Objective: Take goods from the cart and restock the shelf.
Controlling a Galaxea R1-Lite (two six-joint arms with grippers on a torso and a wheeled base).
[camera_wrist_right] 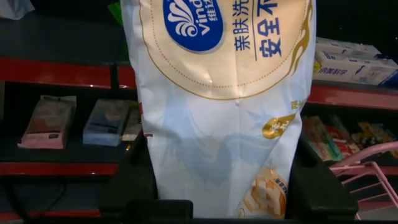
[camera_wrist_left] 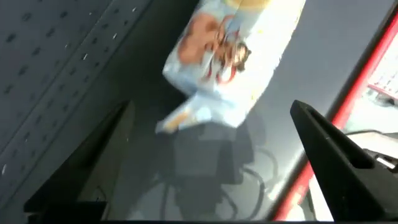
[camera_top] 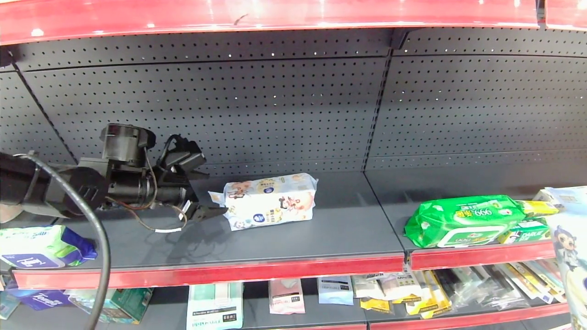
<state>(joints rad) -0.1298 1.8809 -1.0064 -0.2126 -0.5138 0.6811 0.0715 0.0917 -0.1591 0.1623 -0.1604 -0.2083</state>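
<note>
In the head view, we see the left tool (camera_top: 214, 211) at the sealed end of a white wipes pack (camera_top: 270, 200) lying on the grey shelf (camera_top: 330, 233). In the left wrist view, its fingers (camera_wrist_left: 339, 165) are spread wide, with the pack ahead of them and ungripped. In the right wrist view, the right tool (camera_wrist_right: 217, 193) clamps a white pouch (camera_wrist_right: 224, 106).

Dark grey perforated back panel (camera_top: 275, 105) behind the shelf (camera_top: 321, 229), split by a slanted vertical upright (camera_top: 378, 110). Deck is plain grey, with a red front strip (camera_top: 206, 274). Glossy red upper shelf front (camera_top: 275, 16) overhead, dotted with light glare spots (camera_top: 36, 32). Lower tier (camera_top: 256, 298) below, same grey deck.
</note>
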